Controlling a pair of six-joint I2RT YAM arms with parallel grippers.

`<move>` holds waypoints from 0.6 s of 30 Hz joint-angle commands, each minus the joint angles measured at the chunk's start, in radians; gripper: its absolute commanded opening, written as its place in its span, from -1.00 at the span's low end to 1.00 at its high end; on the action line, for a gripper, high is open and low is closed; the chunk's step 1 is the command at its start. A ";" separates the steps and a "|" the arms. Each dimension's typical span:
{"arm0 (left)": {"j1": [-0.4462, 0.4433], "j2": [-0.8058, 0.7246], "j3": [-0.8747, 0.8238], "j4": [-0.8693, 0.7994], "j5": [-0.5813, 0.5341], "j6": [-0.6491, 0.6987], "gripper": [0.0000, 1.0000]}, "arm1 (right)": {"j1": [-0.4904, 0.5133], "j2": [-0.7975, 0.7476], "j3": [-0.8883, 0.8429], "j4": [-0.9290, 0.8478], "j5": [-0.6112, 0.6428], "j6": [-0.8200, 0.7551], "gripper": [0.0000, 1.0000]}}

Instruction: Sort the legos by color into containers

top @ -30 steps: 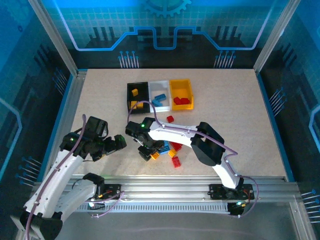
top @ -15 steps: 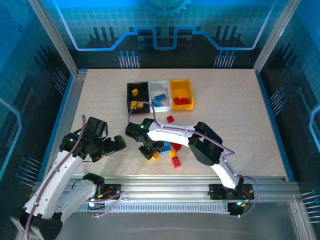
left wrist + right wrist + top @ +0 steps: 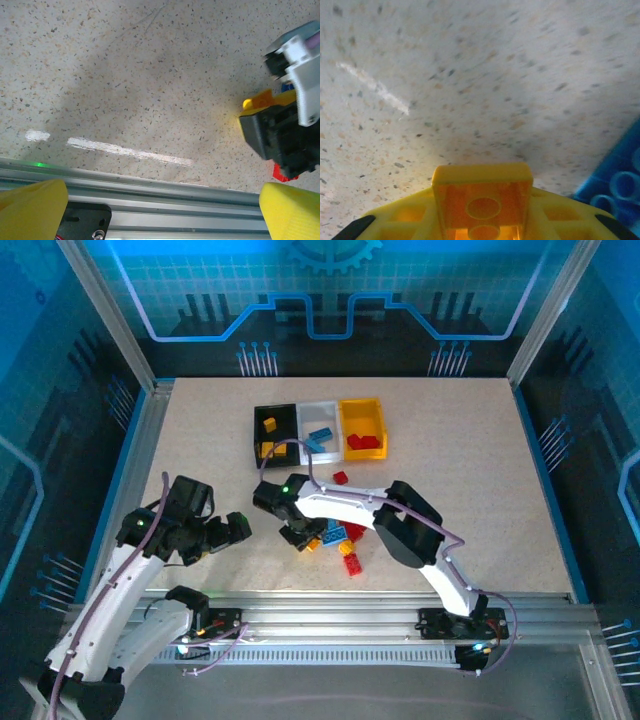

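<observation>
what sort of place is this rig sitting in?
Probably an enclosed robot lab or demo cell: aluminium extrusion frame, blue circuit-print wall panels, and toy-brick sorting bins on a speckled tabletop.

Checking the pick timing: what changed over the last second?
The right gripper narrowed its jaws around an orange-yellow lego at the loose pile and drew slightly toward the bins. The left gripper stayed open beside it; bins and their contents unchanged.
</observation>
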 commanded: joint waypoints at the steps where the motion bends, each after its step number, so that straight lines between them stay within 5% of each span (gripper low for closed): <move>1: 0.012 -0.008 0.018 -0.034 0.009 0.014 0.98 | -0.074 -0.099 0.047 0.024 -0.045 0.052 -0.28; 10: 0.013 -0.020 0.070 0.001 0.046 0.004 0.98 | -0.260 -0.079 0.228 0.149 -0.308 0.129 -0.28; 18: 0.014 -0.001 0.118 0.027 0.092 0.014 0.98 | -0.368 0.162 0.604 0.216 -0.445 0.236 -0.28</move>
